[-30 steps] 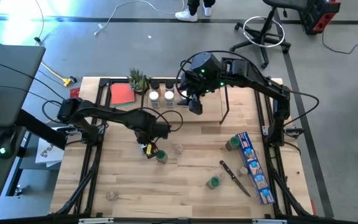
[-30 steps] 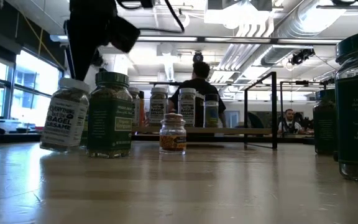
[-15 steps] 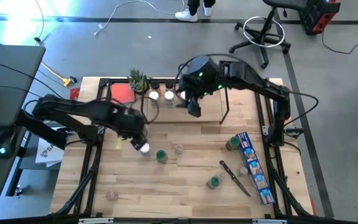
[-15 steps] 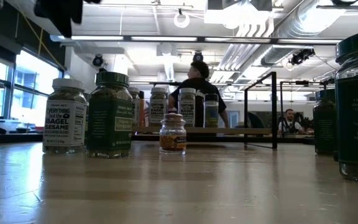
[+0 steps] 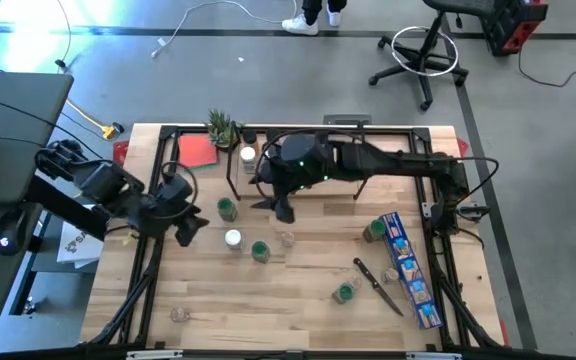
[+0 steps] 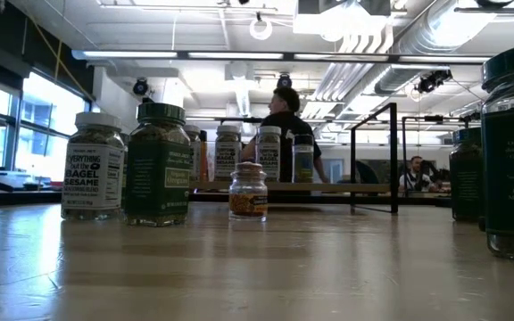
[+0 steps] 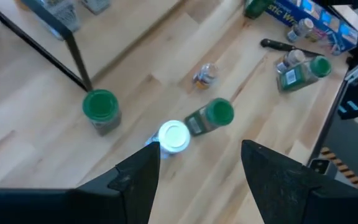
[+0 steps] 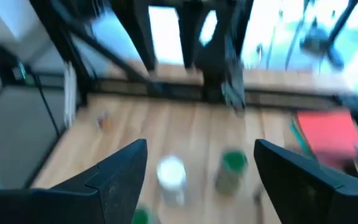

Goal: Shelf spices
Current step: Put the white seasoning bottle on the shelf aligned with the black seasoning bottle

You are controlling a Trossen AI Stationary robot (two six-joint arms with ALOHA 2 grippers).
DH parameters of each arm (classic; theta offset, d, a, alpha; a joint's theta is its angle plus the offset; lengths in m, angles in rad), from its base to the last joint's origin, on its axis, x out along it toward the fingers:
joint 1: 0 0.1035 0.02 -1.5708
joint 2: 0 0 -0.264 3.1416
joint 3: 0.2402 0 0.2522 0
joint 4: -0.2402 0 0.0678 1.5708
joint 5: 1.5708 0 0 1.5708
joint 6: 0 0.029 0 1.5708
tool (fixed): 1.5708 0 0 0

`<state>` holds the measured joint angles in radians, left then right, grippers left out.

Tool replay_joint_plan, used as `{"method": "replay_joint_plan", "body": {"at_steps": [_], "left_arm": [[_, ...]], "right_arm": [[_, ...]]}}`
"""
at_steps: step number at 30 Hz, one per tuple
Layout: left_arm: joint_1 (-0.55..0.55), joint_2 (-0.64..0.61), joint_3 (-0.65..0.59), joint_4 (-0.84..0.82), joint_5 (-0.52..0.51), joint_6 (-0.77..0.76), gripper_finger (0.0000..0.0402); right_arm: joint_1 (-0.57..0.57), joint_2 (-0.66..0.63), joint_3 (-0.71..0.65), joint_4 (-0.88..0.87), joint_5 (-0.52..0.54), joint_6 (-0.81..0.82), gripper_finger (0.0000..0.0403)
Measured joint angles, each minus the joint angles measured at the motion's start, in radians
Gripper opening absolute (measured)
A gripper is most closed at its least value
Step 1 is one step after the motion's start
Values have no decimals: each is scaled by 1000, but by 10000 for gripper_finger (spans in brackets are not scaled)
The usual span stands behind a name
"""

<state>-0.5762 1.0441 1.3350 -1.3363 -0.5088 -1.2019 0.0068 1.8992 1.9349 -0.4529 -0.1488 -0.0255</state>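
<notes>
Several spice jars stand on their bases on the table: a white-capped one [image 5: 232,238] [image 7: 174,135] [image 6: 95,165], green-capped ones [image 5: 227,208] [image 5: 259,250] [image 6: 157,165] and a small clear one [image 5: 287,238] [image 6: 248,190]. More green-capped jars [image 5: 345,291] [image 5: 373,230] stand to the right. The shelf [image 5: 313,172] is at the far edge, with jars [image 5: 248,155] on its boards. My left gripper [image 5: 183,228] [image 7: 197,171] is open, left of the white-capped jar and holding nothing. My right gripper [image 5: 280,210] [image 8: 210,180] is open, in front of the shelf and above the jar group.
A long blue printed box [image 5: 408,270] and a black-handled knife [image 5: 378,285] lie at the right. A clear jar [image 5: 179,313] sits near the near-left corner. A red sheet [image 5: 197,150] and a small plant [image 5: 222,128] are at the far left. Bare wood lies along the near edge.
My left gripper has let go of the white-capped jar, which was tilted and now stands upright, then risen and drawn back toward the table's left edge. My right gripper has swung from the shelf toward the table's left and near side, over the jars.
</notes>
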Motion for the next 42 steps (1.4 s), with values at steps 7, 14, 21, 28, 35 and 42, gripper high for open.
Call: {"method": "replay_joint_plan", "body": {"at_steps": [7,14,21,28,35,42], "left_arm": [[-61,-10,0,-75,-23,-13,218],[-109,-10,0,-75,-89,57,218],[-131,-10,0,-73,-43,96,218],[-169,-10,0,-73,116,18,218],[-233,-12,-122,-18,156,-38,218],[-195,-66,-401,202,164,4,215]], "right_arm": [[41,8,15,74,131,211,291],[82,36,17,46,252,294,291],[127,192,16,52,291,341,291],[131,344,16,125,299,333,291],[123,418,16,190,265,322,291],[124,424,16,188,198,245,291]]}}
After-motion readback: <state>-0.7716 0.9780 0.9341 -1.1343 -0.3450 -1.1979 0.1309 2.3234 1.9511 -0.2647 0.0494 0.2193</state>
